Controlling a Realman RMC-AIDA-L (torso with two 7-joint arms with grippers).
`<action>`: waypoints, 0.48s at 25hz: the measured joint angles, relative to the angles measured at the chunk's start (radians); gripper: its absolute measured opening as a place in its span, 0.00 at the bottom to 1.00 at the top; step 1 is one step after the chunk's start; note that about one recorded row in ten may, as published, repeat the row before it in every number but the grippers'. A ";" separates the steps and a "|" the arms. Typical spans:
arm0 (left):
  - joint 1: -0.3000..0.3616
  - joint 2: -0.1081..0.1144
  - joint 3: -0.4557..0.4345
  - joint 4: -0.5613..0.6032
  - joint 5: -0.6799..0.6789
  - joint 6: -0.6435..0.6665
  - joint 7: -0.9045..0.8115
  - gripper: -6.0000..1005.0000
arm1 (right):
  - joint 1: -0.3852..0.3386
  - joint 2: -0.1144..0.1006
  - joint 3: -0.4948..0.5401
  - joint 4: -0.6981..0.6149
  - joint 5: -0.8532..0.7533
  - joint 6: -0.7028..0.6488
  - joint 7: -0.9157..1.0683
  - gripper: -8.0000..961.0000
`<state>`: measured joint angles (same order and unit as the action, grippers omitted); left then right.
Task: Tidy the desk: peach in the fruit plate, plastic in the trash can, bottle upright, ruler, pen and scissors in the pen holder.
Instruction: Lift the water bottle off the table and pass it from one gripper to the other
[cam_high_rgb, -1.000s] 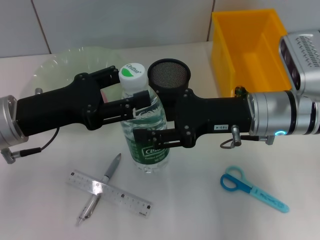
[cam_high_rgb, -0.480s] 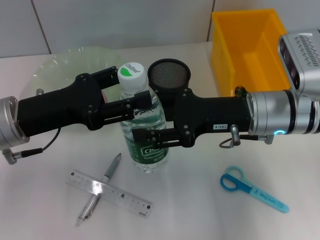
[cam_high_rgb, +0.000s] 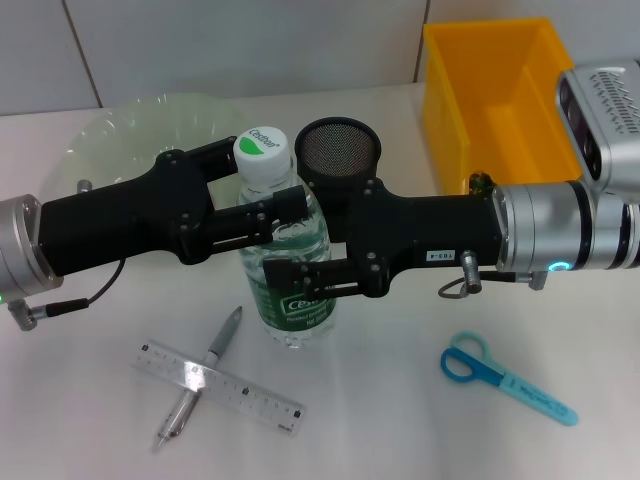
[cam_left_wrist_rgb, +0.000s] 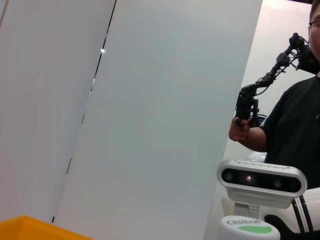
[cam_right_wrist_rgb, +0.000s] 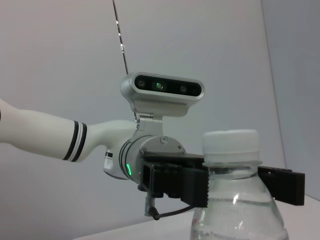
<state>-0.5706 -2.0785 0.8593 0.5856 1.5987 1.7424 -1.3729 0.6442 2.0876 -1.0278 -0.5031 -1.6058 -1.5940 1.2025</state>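
Observation:
The clear water bottle (cam_high_rgb: 292, 262) with a white and green cap stands upright at the middle of the desk. My left gripper (cam_high_rgb: 252, 182) reaches in from the left and is open around the bottle's neck, just under the cap. Its black fingers (cam_right_wrist_rgb: 175, 181) are on both sides of the neck in the right wrist view. From the right, my right gripper (cam_high_rgb: 293, 243) is around the bottle's body at the label. The ruler (cam_high_rgb: 250, 398) lies across the pen (cam_high_rgb: 226, 333) at front left. Blue scissors (cam_high_rgb: 505, 377) lie at front right. The black mesh pen holder (cam_high_rgb: 338, 148) stands just behind the bottle. Peach and plastic are out of view.
A clear green fruit plate (cam_high_rgb: 120, 128) sits at the back left, partly under my left arm. The yellow trash can (cam_high_rgb: 497, 100) stands at the back right. The bottle's cap (cam_left_wrist_rgb: 247, 228) and a person holding controls show in the left wrist view.
My left gripper has shifted slightly to the right. The cap has dipped a little. The right arm has held still.

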 joint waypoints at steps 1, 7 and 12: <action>0.000 0.000 0.000 0.000 0.000 0.000 0.000 0.77 | 0.000 0.000 0.000 0.000 0.000 0.000 0.000 0.78; 0.000 0.000 0.000 -0.002 -0.005 0.000 0.000 0.72 | 0.000 0.000 0.000 0.000 0.001 -0.001 0.000 0.78; 0.004 0.000 0.000 -0.012 -0.022 0.001 0.000 0.55 | 0.000 0.000 0.000 0.000 0.003 -0.001 0.000 0.78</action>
<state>-0.5671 -2.0781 0.8590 0.5736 1.5769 1.7432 -1.3728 0.6443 2.0877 -1.0277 -0.5032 -1.6029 -1.5947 1.2027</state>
